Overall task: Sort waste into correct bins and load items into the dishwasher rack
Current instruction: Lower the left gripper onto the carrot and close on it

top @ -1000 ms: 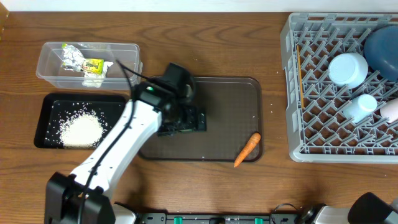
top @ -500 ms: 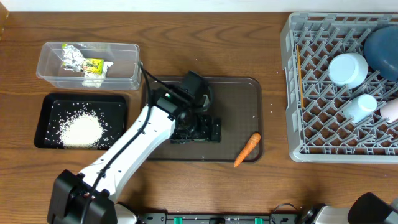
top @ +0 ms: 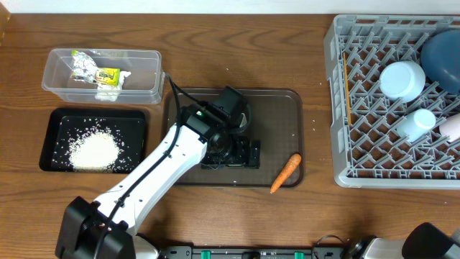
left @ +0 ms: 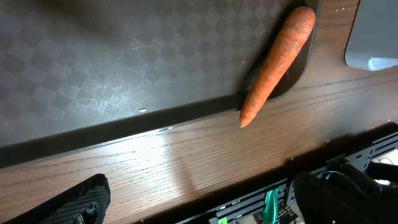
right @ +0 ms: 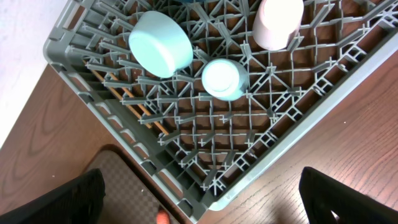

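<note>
You are near the end of this job, as far as the views show. The rack (top: 338,108) already holds the dish (top: 442,50), the bowl (top: 402,79), the blue cup (top: 417,124) and the white cup (top: 451,128), and the right wrist view shows the bowl, the blue cup and the white cup sitting on the lattice. The tub (top: 50,75) has the wrapper (top: 108,75) and the tissue (top: 85,68) in it, and the black tray (top: 50,137) carries the rice (top: 93,151), with loose grains scattered around the heap. What is left is the carrot (top: 286,173). It lies at the front right corner of the brown tray (top: 273,108), across the rim, with its thin tip out over the table. Your left gripper (top: 248,153) hangs above the brown tray just left of the carrot, fingers spread wide and holding nothing. Its wrist camera has the carrot in frame ahead, apart from both fingers. Your right gripper (right: 205,202) is also wide apart and empty, parked near the rack's front corner. The carrot most likely belongs with the rice in the black tray, so one pick and one drop should finish the sorting. I see no other waste on the table.
</note>
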